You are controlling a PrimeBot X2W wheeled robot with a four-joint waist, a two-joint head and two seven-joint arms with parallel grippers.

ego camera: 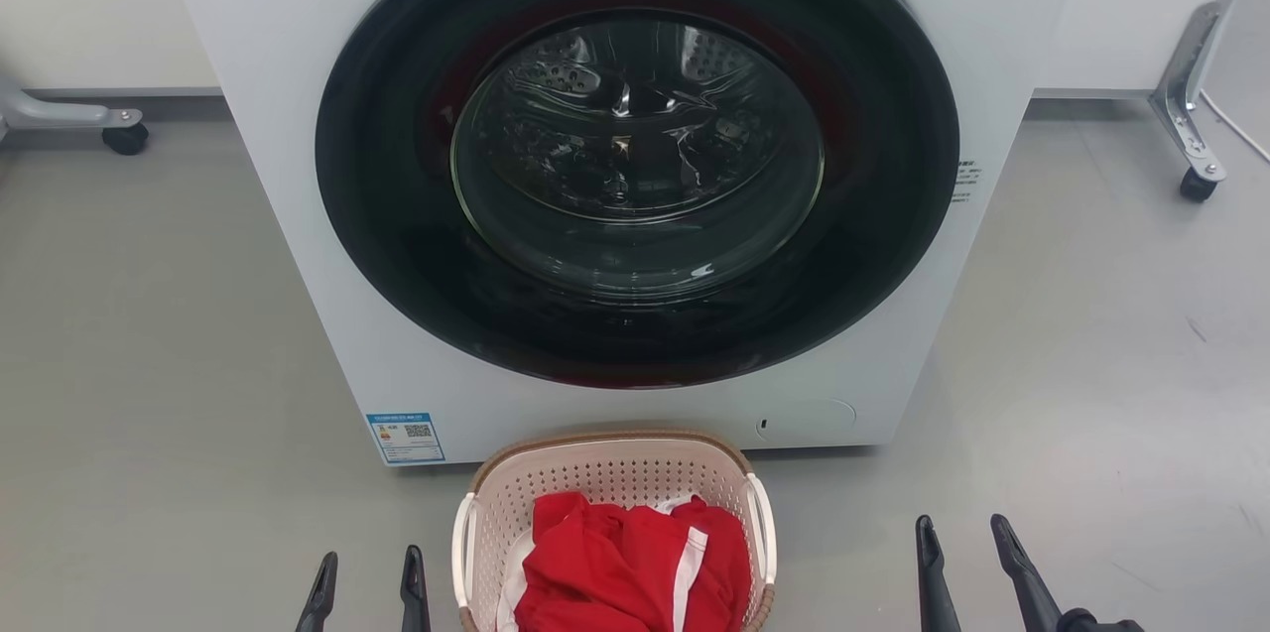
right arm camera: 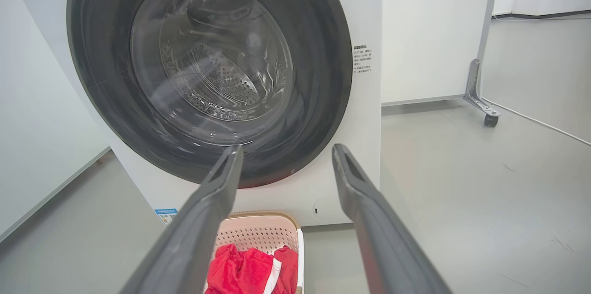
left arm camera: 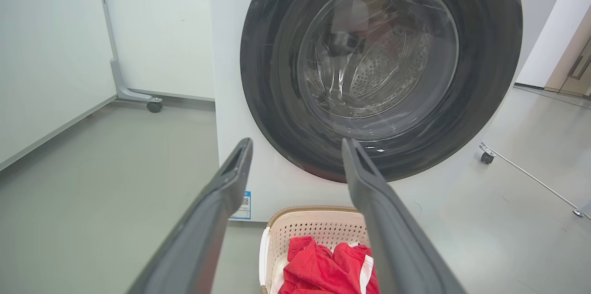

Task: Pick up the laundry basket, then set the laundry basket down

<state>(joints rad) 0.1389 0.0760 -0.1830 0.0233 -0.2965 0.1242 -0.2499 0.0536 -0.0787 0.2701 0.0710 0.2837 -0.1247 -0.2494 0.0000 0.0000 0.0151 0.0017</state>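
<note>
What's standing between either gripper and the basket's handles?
Nothing visible. The left gripper and right gripper, both open, flank the basket, with bare floor between each and the basket's side. The red cloth lies inside, and the washer stands behind.

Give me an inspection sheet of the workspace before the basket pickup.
Surface: grey floor, faint scuffs at right.
Job's things: laundry basket on the floor before the washing machine, ungripped.
Clutter: red garment with white stripes inside the basket.
Grippers: left gripper and right gripper open, either side of the basket, touching nothing.
Cables: white cable along the floor at far right.
Surroundings: washing machine door shut; wheeled frame legs on both sides.
</note>
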